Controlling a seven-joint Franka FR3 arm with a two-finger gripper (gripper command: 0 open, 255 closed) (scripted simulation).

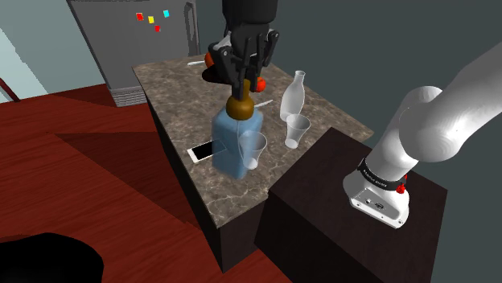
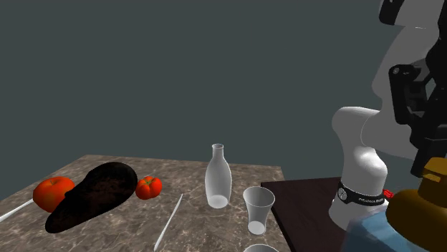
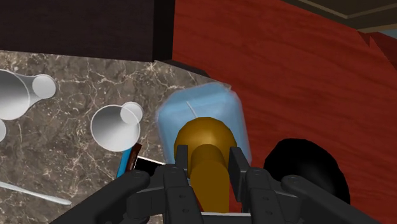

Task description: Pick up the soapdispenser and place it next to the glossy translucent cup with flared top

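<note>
I've got the gripper (image 3: 210,167) pinched on the soap dispenser (image 1: 236,143). Both fingers (image 3: 238,167) clamp the brown pump neck, one on each side.

The dispenser hangs straight below the hand, long axis vertical, blue body upright. Its base is at the near end of the counter (image 1: 173,84), by the edge and just beside a phone (image 1: 202,150). I can't tell whether the base is resting on the counter or just clear of it.

Key relation: two clear cups lie toward the shoulder view's right of the dispenser. The near cup (image 1: 254,151) overlaps the dispenser's outline there. The far cup (image 1: 297,130) stands apart, in front of a carafe (image 1: 294,96). Both flare at the top, so which one is the target is my guess. I'd say the near one, so the move looks like a short sideways shift w/o tilting.

Views differ:
- **Wrist view:** shows the clamp on the neck, plus a strip of counter between the dispenser and a cup mouth. I judge that the overlap seen from the shoulder isn't contact.
- **Shoulder view:** gives the overall layout.
- **Second exterior view:** catches the pump top at its right edge, w/ the far cup and carafe well clear.
</note>
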